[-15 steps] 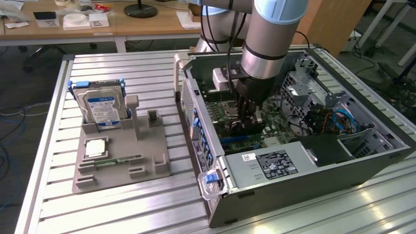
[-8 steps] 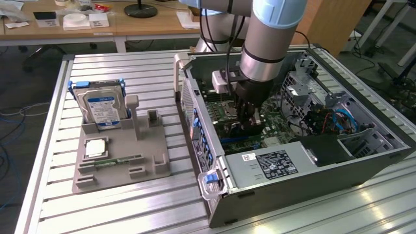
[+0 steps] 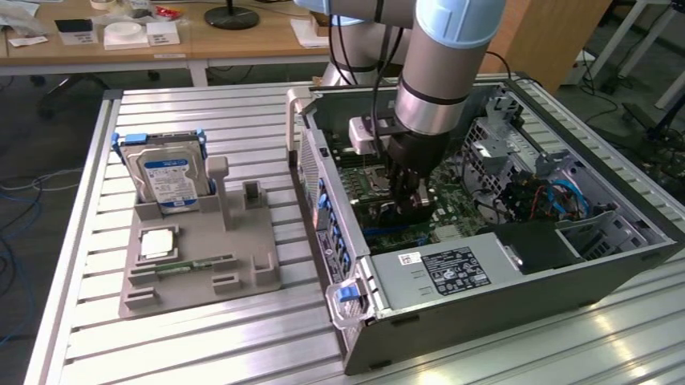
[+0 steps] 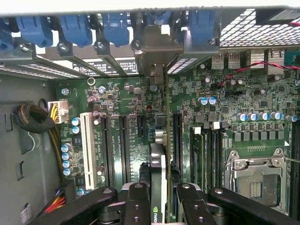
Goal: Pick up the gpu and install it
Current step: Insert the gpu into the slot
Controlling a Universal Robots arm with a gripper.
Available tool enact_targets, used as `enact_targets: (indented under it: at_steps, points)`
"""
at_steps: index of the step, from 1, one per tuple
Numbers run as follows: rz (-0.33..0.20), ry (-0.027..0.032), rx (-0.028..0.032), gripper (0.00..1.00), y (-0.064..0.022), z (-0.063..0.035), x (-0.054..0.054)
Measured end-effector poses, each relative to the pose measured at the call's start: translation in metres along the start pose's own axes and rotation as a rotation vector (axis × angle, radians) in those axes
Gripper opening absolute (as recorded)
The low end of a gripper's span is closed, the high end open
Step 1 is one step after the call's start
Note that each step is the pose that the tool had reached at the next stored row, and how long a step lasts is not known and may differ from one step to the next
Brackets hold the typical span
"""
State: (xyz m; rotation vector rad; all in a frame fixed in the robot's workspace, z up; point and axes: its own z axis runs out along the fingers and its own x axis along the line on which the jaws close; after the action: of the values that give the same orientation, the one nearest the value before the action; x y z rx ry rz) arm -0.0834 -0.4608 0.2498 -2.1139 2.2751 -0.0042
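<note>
Motherboard (image 4: 262, 136) behind edge-on gpu (image 4: 157, 164) in pincer (image 4: 165, 194)

gpu (image 4: 158, 180) black with green edge; motherboard (image 4: 126, 101) green; slot clips (image 4: 75, 28) blue; hard drive (image 3: 163, 172) silver, blue label; hand (image 4: 164, 202) black.

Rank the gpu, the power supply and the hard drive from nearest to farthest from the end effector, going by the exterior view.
1. gpu: gripped by the end effector, inside the case.
2. power supply: inside the case, close below the end effector in the exterior view.
3. hard drive: outside the case, upright on the holder at the exterior view's left.
</note>
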Motion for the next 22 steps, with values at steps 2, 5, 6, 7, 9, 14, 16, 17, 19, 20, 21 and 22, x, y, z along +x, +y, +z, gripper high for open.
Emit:
enact_targets:
  at_steps: [2, 5, 6, 7, 9, 14, 16, 17, 19, 20, 21, 22]
  points:
    - [0.0, -0.0002, 0.0001, 0.26, 0.0, 0.0013, 0.0]
    - [0.0, 0.0001, 0.0, 0.26, 0.0002, 0.003, 0.0001]
    - [0.0, 0.0002, 0.0, 0.26, 0.0002, 0.003, 0.0001]
    - [0.0, 0.0003, 0.0, 0.26, 0.0002, 0.003, 0.0002]
    - [0.0, 0.0002, 0.0, 0.26, 0.0002, 0.0032, 0.0001]
    - [0.0, -0.0002, 0.0001, 0.26, 0.0002, 0.0033, 0.0009]
    - [0.0, -0.0001, 0.0001, 0.26, 0.0002, 0.0032, 0.001]
    - [0.0, -0.0001, 0.0002, 0.26, 0.0002, 0.0032, 0.0011]
    - [0.0, -0.0001, 0.0001, 0.26, 0.0001, 0.0032, 0.0012]
    - [0.0, -0.0001, 0.0001, 0.26, 0.0001, 0.0032, 0.0012]
    - [0.0, 0.0, 0.0001, 0.26, 0.0001, 0.0032, 0.0012]
    - [0.0, -0.0001, 0.0001, 0.26, 0.0001, 0.0033, 0.0013]
